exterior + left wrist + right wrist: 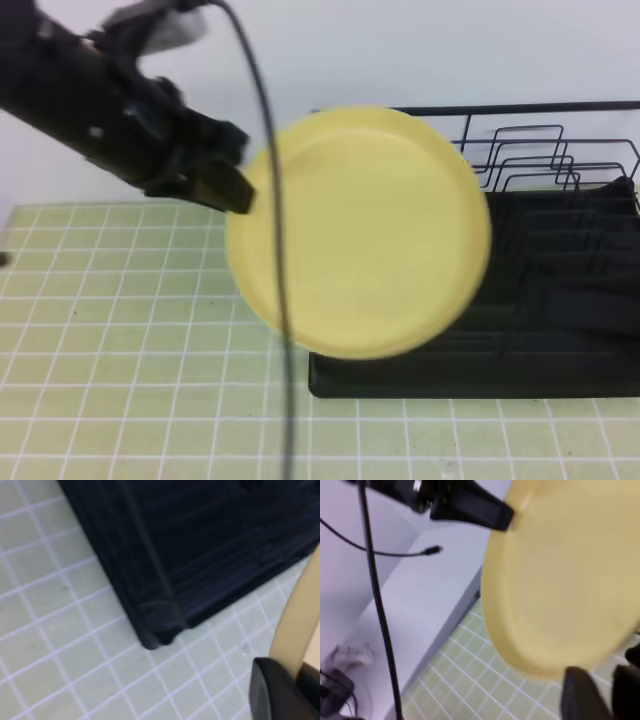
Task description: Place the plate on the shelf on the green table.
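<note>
Round pale-yellow plate [360, 232] held up in the air, tilted almost face-on to the overhead view, in front of the left end of the black wire dish rack [560, 170]. Left gripper [222, 185] clenched on the plate's left rim; in the left wrist view, a dark fingertip [272, 690] pressed against the rim's thin edge [295, 630]. Right gripper [600, 690] just beneath the plate's lower edge [555, 605] in its own view, dark fingers apart from the rim, grasping nothing visible; whether fully released cannot be told. Right gripper not made out in the overhead view, lost against the dark rack.

Likely handling: plain plastic, so probably light and stiff, smooth and a little slippery at a one-sided rim pinch; unlikely to shatter. Best hold probably on the raised rim, as now.

Edges and room: rack's black tray base [165, 615] resting on the green tiled table [120, 350], its rounded corner directly below the left wrist camera. Upright wire dividers and top rail to the right, behind the plate. Bare tiles left and in front of the rack. Dark cable [275, 250] hanging across the plate's face, a possible snag.
</note>
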You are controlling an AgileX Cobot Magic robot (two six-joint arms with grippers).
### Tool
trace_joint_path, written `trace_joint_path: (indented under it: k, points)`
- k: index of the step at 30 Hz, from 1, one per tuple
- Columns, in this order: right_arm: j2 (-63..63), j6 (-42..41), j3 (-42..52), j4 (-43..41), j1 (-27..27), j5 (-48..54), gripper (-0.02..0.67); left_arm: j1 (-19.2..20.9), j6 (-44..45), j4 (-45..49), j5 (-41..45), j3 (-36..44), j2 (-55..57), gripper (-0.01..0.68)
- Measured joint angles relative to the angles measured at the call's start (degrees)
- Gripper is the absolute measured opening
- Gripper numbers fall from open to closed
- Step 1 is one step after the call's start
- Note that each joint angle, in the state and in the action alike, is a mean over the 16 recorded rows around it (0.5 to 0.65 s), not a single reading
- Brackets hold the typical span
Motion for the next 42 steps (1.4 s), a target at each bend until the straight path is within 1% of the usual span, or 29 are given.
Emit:
trace_joint_path:
  k: [4,8,12,21,32,42]
  points:
    - [0.39,0.92,-0.13,1.19,0.00,-1.22,0.206,-3.60,-1.19,1.26,0.03,0.02,0.00,0.000]
    - [0.52,1.36,-0.13,2.01,0.00,-2.63,0.278,-6.22,-1.75,1.65,0.02,0.04,-0.03,0.000]
    - [0.52,1.23,-0.13,2.27,0.00,-4.19,0.313,-8.13,-2.07,1.93,-0.05,0.05,-0.06,0.000]
    - [0.52,1.22,-0.13,1.08,0.00,-7.26,0.296,-10.49,-2.16,1.68,-0.24,0.05,-0.07,0.000]
    - [0.52,1.90,-0.13,-0.36,0.00,-9.93,0.263,-10.92,-2.15,1.79,-0.11,0.05,-0.07,0.000]
    - [1.73,2.34,-0.13,-0.40,0.00,-8.33,0.256,-11.10,-1.99,2.45,0.05,0.05,-0.07,0.000]
